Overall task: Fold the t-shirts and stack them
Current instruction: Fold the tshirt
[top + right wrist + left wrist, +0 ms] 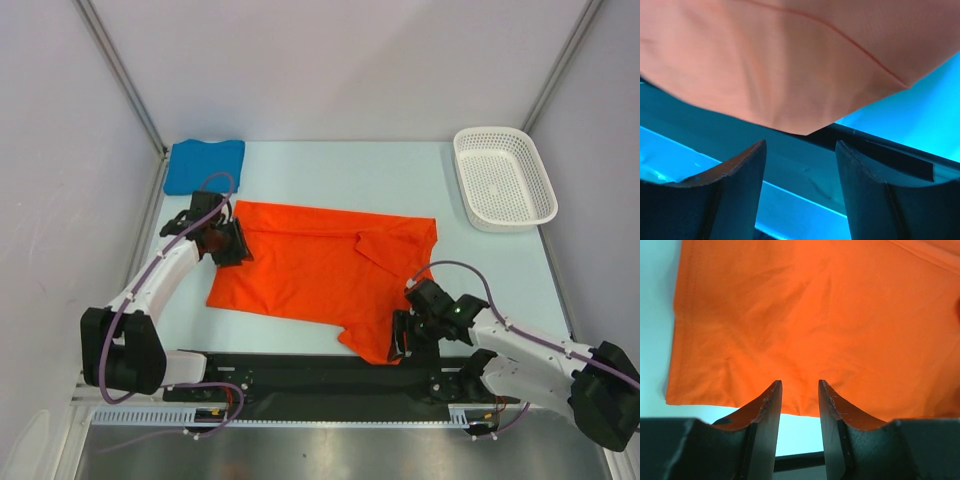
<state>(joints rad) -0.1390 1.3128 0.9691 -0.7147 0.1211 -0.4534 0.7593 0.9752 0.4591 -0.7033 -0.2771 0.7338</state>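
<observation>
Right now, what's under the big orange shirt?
The orange-red cloth t-shirt lies on the pale blue table, its near corner over the black rail. Anything beneath is hidden.

The pale table is carrying an orange shirt spread across its middle, a folded blue shirt lying far left, and a white basket sitting far right.

No text, label, brand, number or sign can be read in any view: nothing legible on the shirts, the basket, the arms or the table.
</observation>
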